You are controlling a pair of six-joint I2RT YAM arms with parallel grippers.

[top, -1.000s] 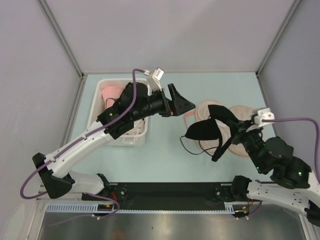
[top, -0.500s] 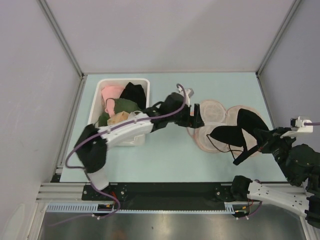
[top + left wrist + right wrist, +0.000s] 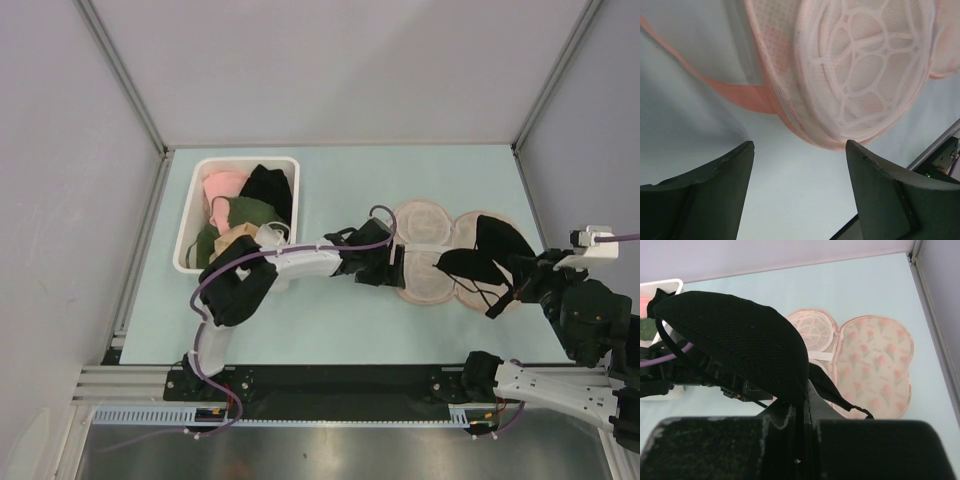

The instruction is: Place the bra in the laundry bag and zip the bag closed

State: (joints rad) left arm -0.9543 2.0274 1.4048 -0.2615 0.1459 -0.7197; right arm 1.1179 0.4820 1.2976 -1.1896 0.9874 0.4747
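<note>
The laundry bag (image 3: 425,222) lies open on the table, its pale pink cup half on the left and its patterned half (image 3: 875,365) on the right. The black bra (image 3: 497,240) hangs over the bag's right half, with my right gripper (image 3: 520,283) shut on it. In the right wrist view, a bra cup (image 3: 740,340) bulges just above the gripper (image 3: 805,390). My left gripper (image 3: 398,265) is low at the bag's left edge and open. In the left wrist view nothing lies between its fingertips (image 3: 800,150), and a mesh cup (image 3: 865,65) shows just ahead.
A white bin (image 3: 187,235) at the left holds pink (image 3: 225,187), black (image 3: 268,187) and green (image 3: 245,212) garments. The left arm stretches across the table's middle from the bin to the bag. Grey walls close in the table on three sides.
The left arm came down from above the bag's left edge, its jaws narrowing slightly. The right gripper carried the bra to the right, over the bag's right half.
</note>
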